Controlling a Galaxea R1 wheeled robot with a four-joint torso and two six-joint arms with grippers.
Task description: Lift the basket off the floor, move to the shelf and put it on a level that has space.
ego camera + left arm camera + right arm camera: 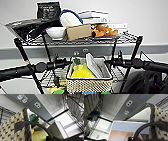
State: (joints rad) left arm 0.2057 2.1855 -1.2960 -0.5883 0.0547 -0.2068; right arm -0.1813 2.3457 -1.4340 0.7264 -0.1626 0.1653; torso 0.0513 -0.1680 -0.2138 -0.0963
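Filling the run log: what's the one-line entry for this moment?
basket: between both arms, at shelf | level: second tier | contents: yellow item

A plain white wall [150,22] carries a grey horizontal trunking strip [15,52] fitted with wall sockets [22,99].

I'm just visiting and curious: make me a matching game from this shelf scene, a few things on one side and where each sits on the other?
Things:
1. white bowl
2. basket
3. yellow item
4. wall sockets

Places:
A. inside the basket
B. on the grey wall strip behind the shelf
C. on the top tier
D. between the two arms, under the top tier

Pairs: 1-C, 2-D, 3-A, 4-B
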